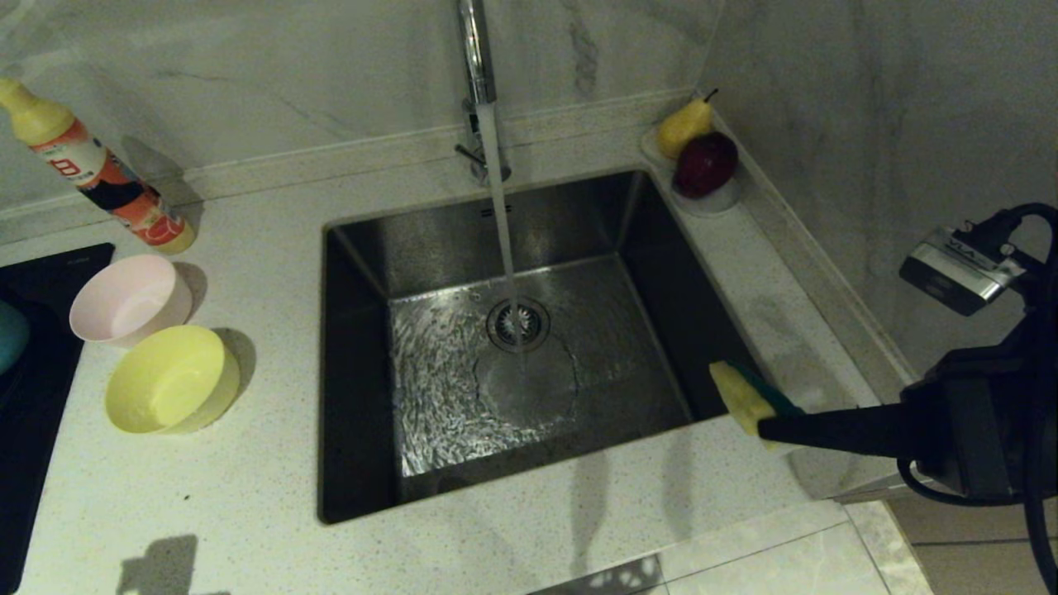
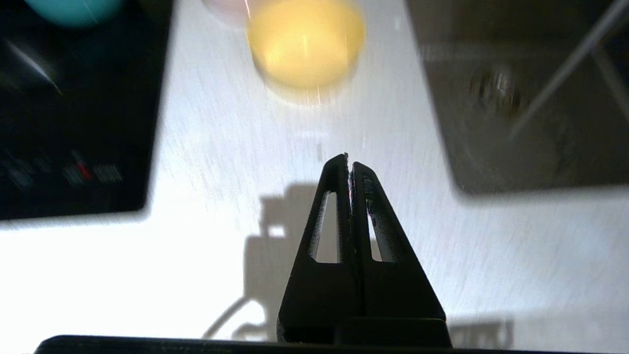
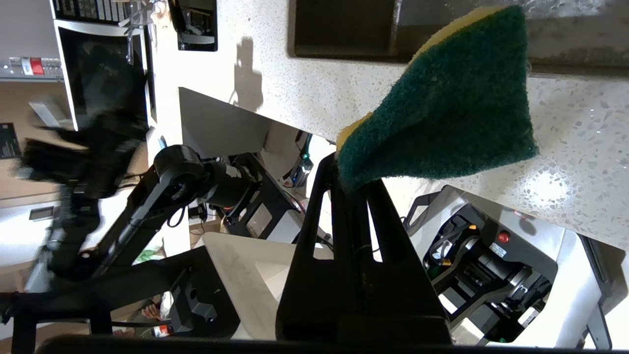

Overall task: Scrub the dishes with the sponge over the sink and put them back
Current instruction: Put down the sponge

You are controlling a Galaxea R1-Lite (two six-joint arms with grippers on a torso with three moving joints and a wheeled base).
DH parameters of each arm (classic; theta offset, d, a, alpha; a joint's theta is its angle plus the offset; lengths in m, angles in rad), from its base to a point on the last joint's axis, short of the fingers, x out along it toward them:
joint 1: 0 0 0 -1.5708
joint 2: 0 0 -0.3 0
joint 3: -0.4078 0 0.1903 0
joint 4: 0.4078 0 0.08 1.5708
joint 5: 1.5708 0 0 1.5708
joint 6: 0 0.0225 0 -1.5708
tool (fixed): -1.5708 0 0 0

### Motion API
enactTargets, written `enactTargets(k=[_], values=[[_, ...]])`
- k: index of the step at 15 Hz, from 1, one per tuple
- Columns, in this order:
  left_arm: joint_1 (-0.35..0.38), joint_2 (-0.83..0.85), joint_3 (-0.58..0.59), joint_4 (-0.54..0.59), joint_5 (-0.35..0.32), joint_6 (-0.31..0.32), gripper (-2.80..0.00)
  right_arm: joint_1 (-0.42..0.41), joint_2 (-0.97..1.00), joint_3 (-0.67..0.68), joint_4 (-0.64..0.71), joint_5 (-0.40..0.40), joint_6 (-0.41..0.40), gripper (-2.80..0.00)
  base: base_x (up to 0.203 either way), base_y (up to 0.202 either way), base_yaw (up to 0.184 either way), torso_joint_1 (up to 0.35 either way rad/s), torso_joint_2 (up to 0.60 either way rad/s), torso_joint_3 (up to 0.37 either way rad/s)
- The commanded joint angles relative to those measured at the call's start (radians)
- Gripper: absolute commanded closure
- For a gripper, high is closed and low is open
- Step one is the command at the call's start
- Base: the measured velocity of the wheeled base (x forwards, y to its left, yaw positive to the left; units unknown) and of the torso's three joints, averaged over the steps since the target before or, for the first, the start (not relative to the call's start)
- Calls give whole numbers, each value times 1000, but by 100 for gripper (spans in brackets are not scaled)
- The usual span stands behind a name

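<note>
Right gripper (image 3: 355,183) pinching one corner of the green-and-yellow sponge (image 3: 442,113) above the speckled countertop (image 3: 580,142); sink (image 3: 344,27) edge beyond.

A home kitchen: a square stainless-steel sink (image 1: 529,347) sunk in a speckled pale stone countertop (image 1: 248,496), tall chrome tap (image 1: 475,49) running, marble-look wall, black glass hob (image 1: 33,388) (at the counter's left edge).

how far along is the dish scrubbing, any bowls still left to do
Looks near the end or between bowls. The pink bowl and yellow bowl sit on the counter left of the sink; whether they are scrubbed cannot be told. In hand: the right gripper is shut on the sponge at the sink's right edge, tap running. The left gripper is shut and empty over the counter. A blue bowl shows at the edge.
</note>
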Motion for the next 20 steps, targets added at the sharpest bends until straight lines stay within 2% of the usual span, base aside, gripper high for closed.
enactTargets(k=[1,3,5,6,9,12,14,16,19,20], values=[[0,-72,91,-5,-22,20,0,2,-5,-6,1,4,1,0,0,0,0,0,0,0],[0,-75,101,-11,-56,34,0,4,-7,-2,1,2,-1,0,0,0,0,0,0,0],[0,-74,140,-31,-129,56,0,6,-13,-6,1,1,-3,0,0,0,0,0,0,0],[0,-73,147,-78,-136,67,0,6,-25,-8,1,-1,-8,0,0,0,0,0,0,0],[0,-75,148,-95,-137,89,0,6,-49,-6,2,-28,-13,0,0,0,0,0,0,0],[0,-75,148,-96,-134,74,0,7,-81,13,24,-95,-80,0,0,0,0,0,0,0],[0,-73,148,-95,-133,75,0,7,-117,21,56,-183,-129,0,0,0,0,0,0,0],[0,-74,148,-97,-134,72,0,7,-145,21,85,-264,-143,0,0,0,0,0,0,0],[0,-75,148,-97,-134,70,0,4,-170,10,119,-288,-178,0,0,0,0,0,0,0],[0,-75,148,-97,-134,66,0,4,-176,4,139,-321,-184,0,0,0,0,0,0,0]])
